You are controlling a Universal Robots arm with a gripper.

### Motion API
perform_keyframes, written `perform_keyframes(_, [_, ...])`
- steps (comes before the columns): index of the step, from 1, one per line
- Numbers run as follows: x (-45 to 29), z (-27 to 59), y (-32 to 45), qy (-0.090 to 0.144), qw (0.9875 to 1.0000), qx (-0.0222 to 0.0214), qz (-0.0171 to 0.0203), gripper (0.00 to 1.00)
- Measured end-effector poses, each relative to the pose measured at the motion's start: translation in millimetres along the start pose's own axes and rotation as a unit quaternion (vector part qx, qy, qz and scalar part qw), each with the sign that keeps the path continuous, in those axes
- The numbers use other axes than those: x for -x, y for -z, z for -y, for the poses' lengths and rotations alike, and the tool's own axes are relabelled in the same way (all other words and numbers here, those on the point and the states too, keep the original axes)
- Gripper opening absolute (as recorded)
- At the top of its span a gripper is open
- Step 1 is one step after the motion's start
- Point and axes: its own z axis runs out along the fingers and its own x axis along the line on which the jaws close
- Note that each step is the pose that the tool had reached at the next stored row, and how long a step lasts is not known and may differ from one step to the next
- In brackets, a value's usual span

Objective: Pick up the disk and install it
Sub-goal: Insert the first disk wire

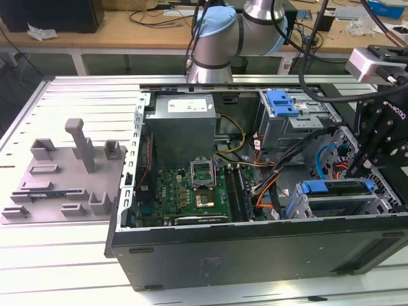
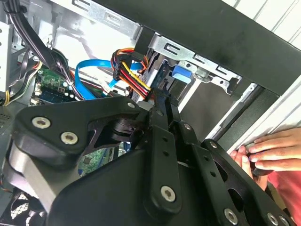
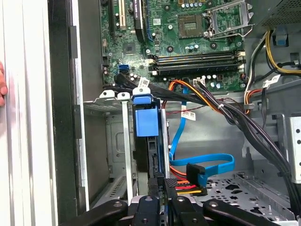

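The disk point(image 3: 146, 120) stands edge-on, its label hidden. The gripper point(image 3: 162, 200) is cut off by the first wrist view's edge, and a hand point(image 2: 270, 150) by the second wrist view's edge.

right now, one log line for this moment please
phase: install | disk in drive cage slot | claw at disk's end | person's hand beside case wall

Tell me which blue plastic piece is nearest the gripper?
The blue carrier at the exterior view's lower right, by the gripper; the blue bracket atop the grey cage is farther.
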Motion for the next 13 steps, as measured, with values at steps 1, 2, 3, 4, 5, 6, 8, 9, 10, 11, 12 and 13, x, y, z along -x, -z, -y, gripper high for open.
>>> perform_keyframes(1, [-0.1,0.0,0.0,0.0,1.0,0.0,0.0001,0.17])
perform_keyframes(2, [-0.6,0.1,0.0,0.0,1.0,0.0002,0.0028,0.17])
perform_keyframes(3, [-1.1,0.1,-0.1,0.0,1.0,0.0003,0.0051,0.17])
perform_keyframes(4, [-2.1,0.1,-0.2,0.0,1.0,0.0005,0.0079,0.17])
perform_keyframes(5, [-6.1,0.4,-0.4,0.001,0.9999,0.001,0.0154,0.17])
perform_keyframes(6, [-6.9,0.5,-0.5,0.001,0.9999,0.0012,0.0168,0.17])
perform_keyframes(8, [-7.6,0.5,-0.5,0.001,0.9999,0.0011,0.0169,0.17])
perform_keyframes(9, [-8.0,0.6,-0.6,0.001,0.9999,0.0012,0.0171,0.17])
perform_keyframes(10, [-8.0,0.6,-0.5,0.001,0.9999,0.0011,0.0171,0.17])
perform_keyframes(11, [-8.0,0.6,-0.5,0.001,0.9999,0.0011,0.017,0.17])
perform_keyframes(12, [-8.1,0.6,-0.7,0.001,0.9999,0.0011,0.0171,0.17])
perform_keyframes(13, [-8.1,0.6,-0.7,0.001,0.9999,0.0012,0.0172,0.17])
